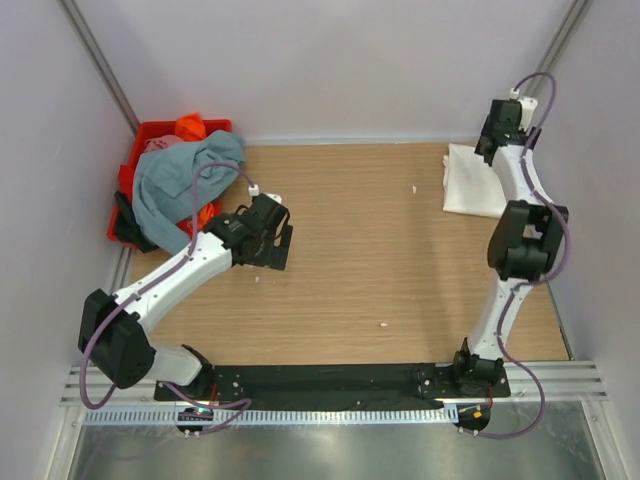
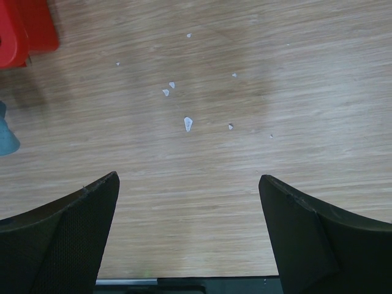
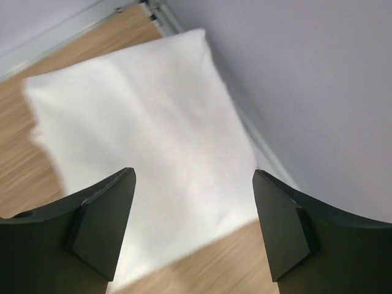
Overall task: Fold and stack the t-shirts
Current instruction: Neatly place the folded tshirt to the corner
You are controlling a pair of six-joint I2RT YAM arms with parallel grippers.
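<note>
My left pincer (image 2: 188, 179) hangs, jaws apart, over the wooden table (image 2: 275, 92). The grey-blue t-shirt (image 1: 180, 185) spills from the red crate (image 1: 152, 128) ahead to its left. I'd pinch one hem only and lift slowly, so the orange shirt (image 1: 190, 127) in the crate doesn't follow. My right pincer (image 3: 193, 174), jaws apart too, sweeps high above the folded white t-shirt (image 3: 141, 110).

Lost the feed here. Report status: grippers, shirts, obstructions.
Left gripper open over table. Right gripper open above folded white shirt. Grey-blue shirt draped over red crate. No obstruction seen.
</note>
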